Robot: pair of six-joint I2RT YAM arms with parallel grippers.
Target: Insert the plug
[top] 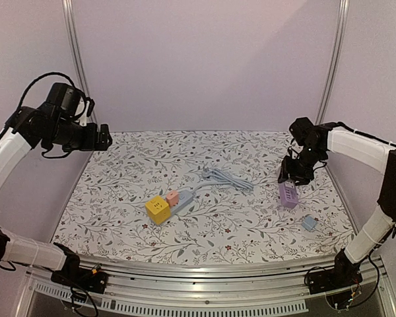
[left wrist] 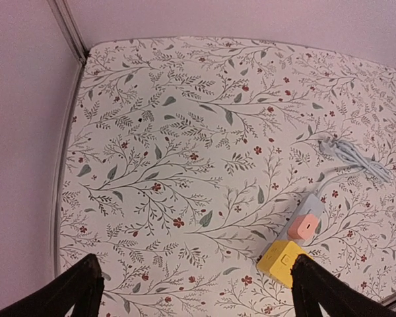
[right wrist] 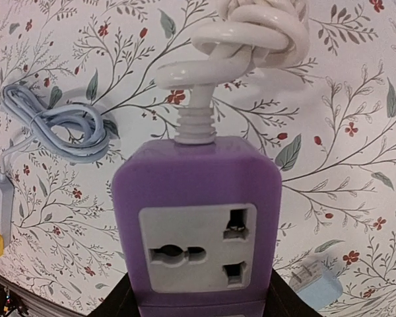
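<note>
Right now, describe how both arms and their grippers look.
The left arm and right arm are white links joined by black joints, on black bases. A black cable loops above the left arm. The left gripper and right gripper are black, each two-fingered.

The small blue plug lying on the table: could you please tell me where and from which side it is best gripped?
Grip the blue plug by its blocky body, coming down from above: it seems to lie flat, and closing across the body's sides would leave the prongs free for insertion.
</note>
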